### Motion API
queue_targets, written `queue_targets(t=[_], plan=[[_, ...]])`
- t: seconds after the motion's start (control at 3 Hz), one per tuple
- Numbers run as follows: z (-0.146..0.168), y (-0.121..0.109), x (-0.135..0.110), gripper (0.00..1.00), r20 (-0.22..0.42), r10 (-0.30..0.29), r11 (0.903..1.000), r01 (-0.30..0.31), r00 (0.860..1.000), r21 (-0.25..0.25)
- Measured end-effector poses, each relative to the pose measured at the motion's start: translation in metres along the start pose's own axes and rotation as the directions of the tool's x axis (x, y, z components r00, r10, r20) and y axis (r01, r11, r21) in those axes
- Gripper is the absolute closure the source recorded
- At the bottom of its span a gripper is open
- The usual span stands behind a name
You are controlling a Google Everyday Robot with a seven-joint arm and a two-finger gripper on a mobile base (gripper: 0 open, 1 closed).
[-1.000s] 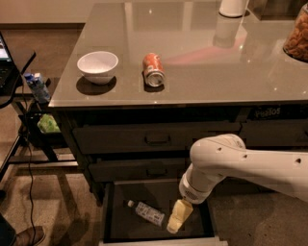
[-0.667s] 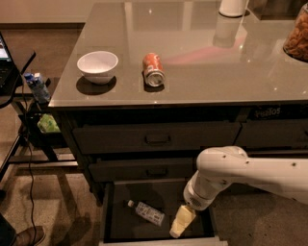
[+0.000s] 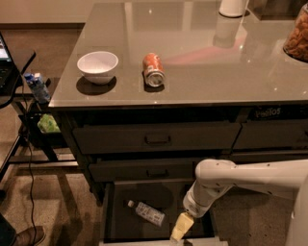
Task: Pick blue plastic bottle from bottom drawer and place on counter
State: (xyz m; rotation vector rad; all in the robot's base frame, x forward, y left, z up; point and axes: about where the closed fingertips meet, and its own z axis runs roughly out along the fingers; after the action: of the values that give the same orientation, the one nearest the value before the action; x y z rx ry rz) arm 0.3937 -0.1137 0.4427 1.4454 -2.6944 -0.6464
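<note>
Floor level, nearest the camera: speckled pale flooring (image 3: 57, 206), with the toe of a brown shoe (image 3: 28, 235) at the lower left corner. Bottom drawer (image 3: 119, 218) stands pulled out, dark inside, pale front rim along the lower edge of the view. Blue plastic bottle (image 3: 146, 213) lies on its side on the drawer floor, left of centre, white cap pointing to the rear left. Claw (image 3: 177, 231), yellowish, hangs over the front right part of the drawer near the rim, to the right of the bottle and apart from it; whether it is spread or pressed together cannot be told. White arm (image 3: 250, 177) enters from the right edge and bends down to the claw. Behind and above, middle drawer (image 3: 144, 169) and top drawer (image 3: 156, 138) are shut, each with a recessed handle. At left, a black side table (image 3: 17, 65) with thin legs; a clear plastic bottle with a blue cap (image 3: 37, 86) and a green object (image 3: 48, 123) sit beside it, and a dark cable (image 3: 30, 163) trails to the floor. Above the drawers, the glossy grey-beige surface (image 3: 207, 67) carries a white bowl (image 3: 97, 66) near its front left and an orange can (image 3: 153, 69) on its side just right of the bowl, not touching. Farther back, a white cylindrical vessel (image 3: 233, 6) stands at the top edge, and a container of brownish contents (image 3: 297, 36) is cut off at the right.
</note>
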Motion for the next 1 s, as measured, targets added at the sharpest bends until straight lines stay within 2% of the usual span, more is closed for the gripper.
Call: queue_targets(t=[0.67,1.0], plan=[[0.028,0.0,0.0,0.0,0.016,0.009,0.9991,-0.009,1.0,-0.042],[0.061,-0.007,-0.022,0.0,0.057,-0.013,0.9976,0.016,0.998,-0.068]])
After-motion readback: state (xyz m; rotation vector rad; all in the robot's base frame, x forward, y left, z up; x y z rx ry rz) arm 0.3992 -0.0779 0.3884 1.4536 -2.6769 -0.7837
